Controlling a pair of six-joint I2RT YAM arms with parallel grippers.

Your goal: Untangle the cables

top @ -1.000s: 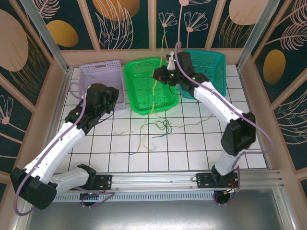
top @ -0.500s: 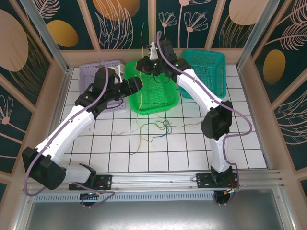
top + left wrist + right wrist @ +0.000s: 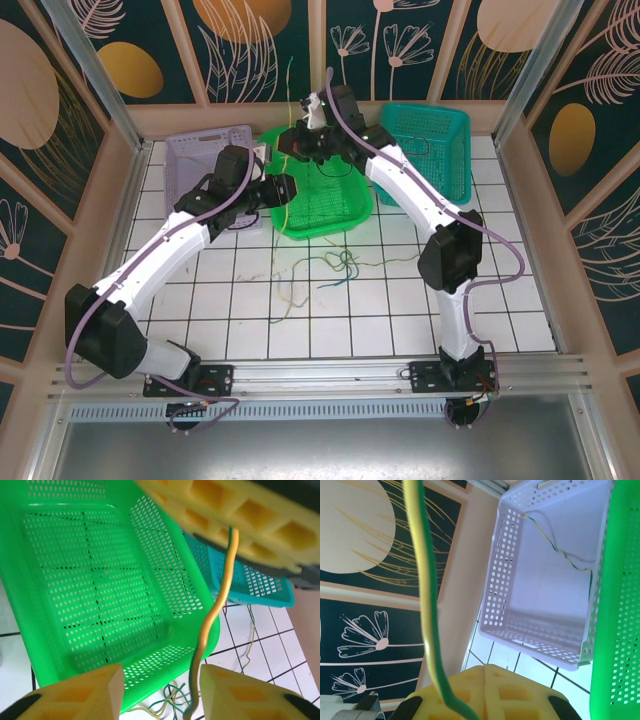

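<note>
My right gripper [image 3: 305,138] [image 3: 485,670] is raised over the green basket's [image 3: 322,192] back left corner, shut on a yellow-green cable [image 3: 423,580]. That cable [image 3: 284,213] hangs from it to the tangle of green, yellow and pale cables [image 3: 335,268] on the tiles. My left gripper [image 3: 286,190] [image 3: 160,692] is open just below the right one. The hanging cable [image 3: 220,595] passes between its jaws, close to the right finger [image 3: 250,695], which is not pinching it. The tangle [image 3: 175,702] shows past the basket rim.
A lavender basket [image 3: 195,152] [image 3: 545,590] stands at the back left with one thin cable [image 3: 560,552] in it. A teal basket [image 3: 440,130] [image 3: 250,585] stands at the back right, beside the green basket [image 3: 100,580]. Patterned walls enclose the table.
My right gripper carried the cable up and left across the green basket. My left gripper swung right from the lavender basket to the hanging cable; its jaws widened, then narrowed around it.
</note>
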